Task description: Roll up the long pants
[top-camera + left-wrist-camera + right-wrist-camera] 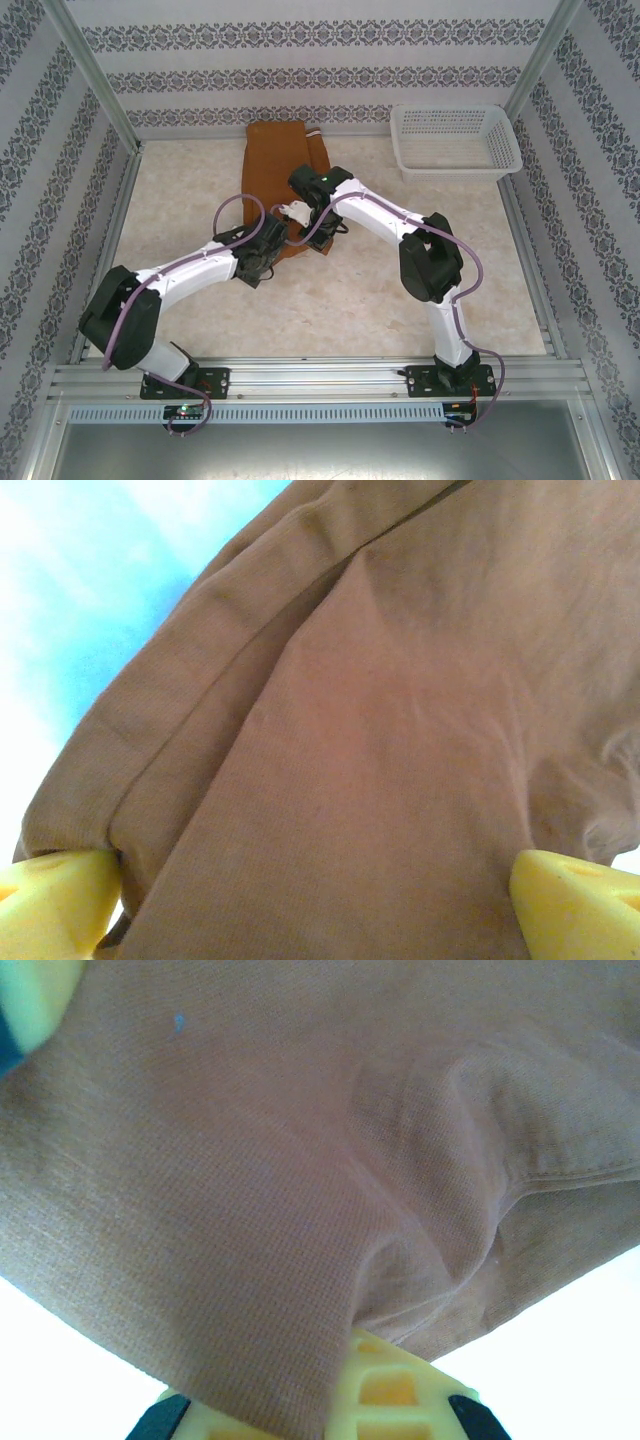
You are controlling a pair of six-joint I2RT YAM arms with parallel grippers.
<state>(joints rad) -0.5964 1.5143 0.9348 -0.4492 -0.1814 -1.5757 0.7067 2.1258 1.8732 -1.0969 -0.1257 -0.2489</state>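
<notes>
Right gripper [345, 1405] first: on its wrist camera the yellow fingers are pressed together at the bottom of the frame with a fold of the long pants [282, 160] pinched into them. The rust-brown cloth bunches to a crease right at the tips and drapes out over them. Up in the left corner of that view there's a blurred yellow shape [35, 995], too soft to name. Over to the left gripper [320, 915]: jaws spread wide, one yellow finger [55, 895] low on the left, its partner low on the right, brown fabric spanning the whole gap between them. A folded edge runs diagonally up from the left finger; whether either finger presses the cloth I cannot tell. The overhead camera adds what the close-ups can't give, which is where on the garment all this sits. Both arms meet at the near end of the pants, around the middle of the pale worktop [400, 300], left arm reaching in from the left, right arm hooking over from the right. From there the pants lie flat, running away to the far edge by the patterned wall. In the far right corner stands a white lattice basket [455, 140], well apart from the cloth.
</notes>
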